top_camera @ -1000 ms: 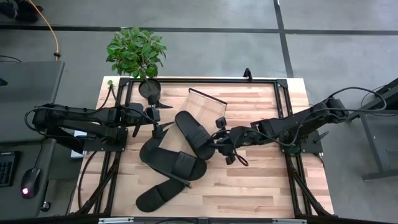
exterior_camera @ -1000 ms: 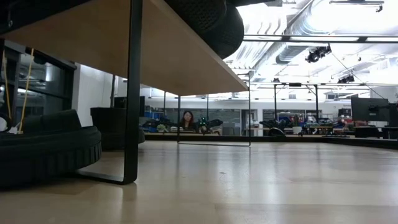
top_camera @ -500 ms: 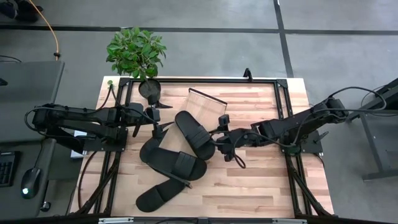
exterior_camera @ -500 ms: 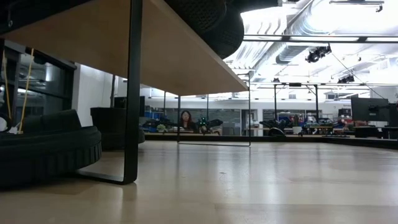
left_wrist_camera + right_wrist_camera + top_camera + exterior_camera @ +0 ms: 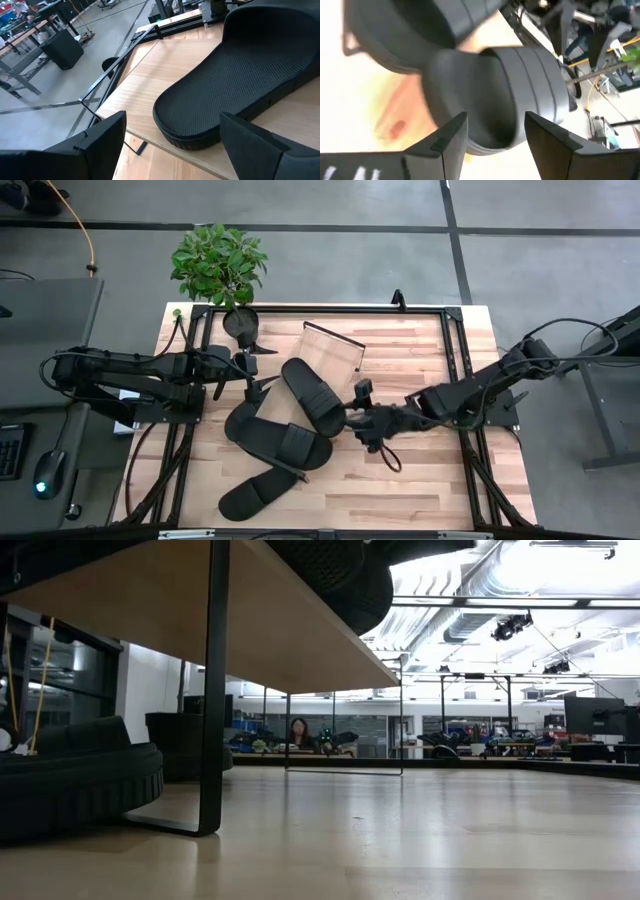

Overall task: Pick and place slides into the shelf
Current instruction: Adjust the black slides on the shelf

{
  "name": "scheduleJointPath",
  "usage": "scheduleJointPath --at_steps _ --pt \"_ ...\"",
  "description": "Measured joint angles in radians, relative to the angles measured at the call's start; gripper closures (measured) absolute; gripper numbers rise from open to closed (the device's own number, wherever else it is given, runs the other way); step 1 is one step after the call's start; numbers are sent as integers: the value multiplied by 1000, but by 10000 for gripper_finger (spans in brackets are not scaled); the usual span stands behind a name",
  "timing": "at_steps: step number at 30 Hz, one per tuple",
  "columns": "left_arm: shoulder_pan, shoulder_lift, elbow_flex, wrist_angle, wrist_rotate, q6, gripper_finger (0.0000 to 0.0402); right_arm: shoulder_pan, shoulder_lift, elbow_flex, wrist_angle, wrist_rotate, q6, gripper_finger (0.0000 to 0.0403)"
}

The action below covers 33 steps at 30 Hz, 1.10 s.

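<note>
Robotics lab / open workshop. Grey concrete floor (image 5: 330, 260) with dark seams, exposed ceiling ducts (image 5: 480, 610), studio lights (image 5: 512, 626) on rails. Far side: rows of benches (image 5: 480, 752) with gear, a person (image 5: 298, 732) seated there. Potted plant (image 5: 220, 265) at the table's far edge.

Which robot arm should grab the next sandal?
Probably the right: its open right gripper is right beside a slide on the shelf. The left gripper waits near the shelf's far end.
</note>
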Motion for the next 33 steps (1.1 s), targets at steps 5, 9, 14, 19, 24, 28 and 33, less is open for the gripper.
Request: scheduleJointPath --at_steps 5,9,14,19,24,28,33 --pt "0 0 0 -1 0 0 98 52 0 0 4 57 58 215" --pt "0 0 0 -1 0 0 99 78 23 0 4 104 143 215" --pt "0 0 0 0 0 0 98 104 95 0 0 168 153 215" --pt "0 0 0 -1 0 0 98 109 118 1 22 203 158 215" --pt "0 0 0 -1 0 0 98 116 120 1 16 226 294 215" --pt "0 0 0 0 0 0 98 135 151 1 6 273 345 215" --pt "0 15 0 1 0 0 99 157 183 1 7 333 332 215"
